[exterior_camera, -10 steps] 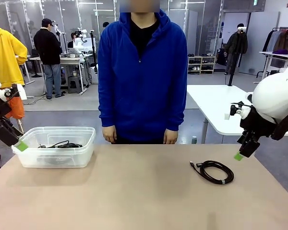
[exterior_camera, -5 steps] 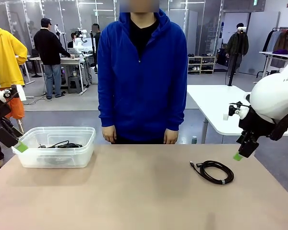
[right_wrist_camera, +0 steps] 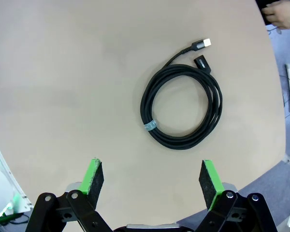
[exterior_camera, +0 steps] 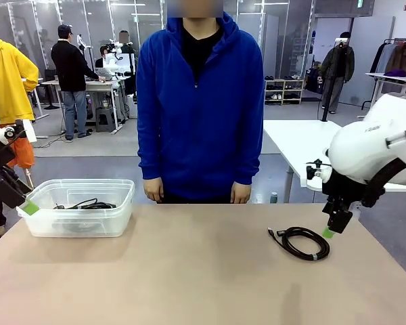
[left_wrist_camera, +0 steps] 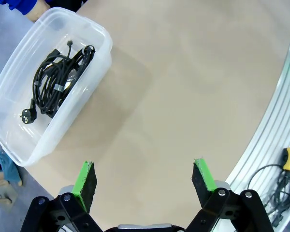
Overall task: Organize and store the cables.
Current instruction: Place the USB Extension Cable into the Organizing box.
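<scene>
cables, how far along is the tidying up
Done: a bundle of cables lies in the clear bin. In hand: nothing is held; the open right end effector hovers over the one coiled cable on the table. Left: grasping that coil and putting it in the bin.

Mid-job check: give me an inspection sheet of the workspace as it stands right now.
surface: tan table, unmarked.
job's things: one coiled cable on the table's right side; bundled cables inside the clear bin at left.
clutter: nothing seen.
grippers: left gripper open, beside the bin; right gripper open, hovering by the coiled cable.
cables: loose leads by a button past the table edge.
surroundings: person in blue hoodie at the far side, hands down.
</scene>
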Robot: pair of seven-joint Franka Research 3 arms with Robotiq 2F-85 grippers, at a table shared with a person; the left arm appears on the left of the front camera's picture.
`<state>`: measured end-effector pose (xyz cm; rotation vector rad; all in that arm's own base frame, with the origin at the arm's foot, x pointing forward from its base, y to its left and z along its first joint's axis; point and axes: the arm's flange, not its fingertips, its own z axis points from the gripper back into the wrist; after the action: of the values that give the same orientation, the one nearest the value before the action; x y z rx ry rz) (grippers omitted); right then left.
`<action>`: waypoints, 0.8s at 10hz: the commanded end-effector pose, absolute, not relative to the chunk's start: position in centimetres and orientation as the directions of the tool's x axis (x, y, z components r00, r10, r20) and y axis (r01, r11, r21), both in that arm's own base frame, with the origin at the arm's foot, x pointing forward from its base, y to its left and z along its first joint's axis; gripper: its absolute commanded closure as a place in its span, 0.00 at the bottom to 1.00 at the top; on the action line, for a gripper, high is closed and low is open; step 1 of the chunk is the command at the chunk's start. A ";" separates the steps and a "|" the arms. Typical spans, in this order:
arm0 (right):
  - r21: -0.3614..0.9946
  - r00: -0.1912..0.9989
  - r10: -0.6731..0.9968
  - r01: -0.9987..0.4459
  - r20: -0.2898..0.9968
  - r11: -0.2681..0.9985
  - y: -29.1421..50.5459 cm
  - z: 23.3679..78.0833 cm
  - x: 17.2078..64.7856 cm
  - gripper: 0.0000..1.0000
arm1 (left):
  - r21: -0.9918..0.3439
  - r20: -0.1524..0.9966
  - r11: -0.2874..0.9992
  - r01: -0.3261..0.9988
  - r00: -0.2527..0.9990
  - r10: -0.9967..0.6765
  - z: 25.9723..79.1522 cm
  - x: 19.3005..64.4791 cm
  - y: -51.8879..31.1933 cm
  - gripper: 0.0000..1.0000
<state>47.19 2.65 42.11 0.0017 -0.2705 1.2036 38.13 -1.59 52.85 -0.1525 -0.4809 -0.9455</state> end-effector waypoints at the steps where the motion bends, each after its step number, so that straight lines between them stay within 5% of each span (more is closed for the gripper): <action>1: -0.142 0.273 0.950 -0.945 0.150 0.294 2.7 41.6 49.3 0.00 | 0.080 0.450 0.597 0.798 0.506 -0.736 53.1 38.4 -1.7 0.00; 8: -0.046 0.193 0.979 -0.979 0.071 0.197 5.0 33.8 51.9 0.00 | 0.080 0.450 0.597 0.798 0.506 -0.736 53.1 38.4 -1.7 0.00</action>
<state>50.61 5.29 34.69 0.0187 -0.0964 1.3436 38.14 -1.60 52.86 -0.1533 -0.4812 -0.9458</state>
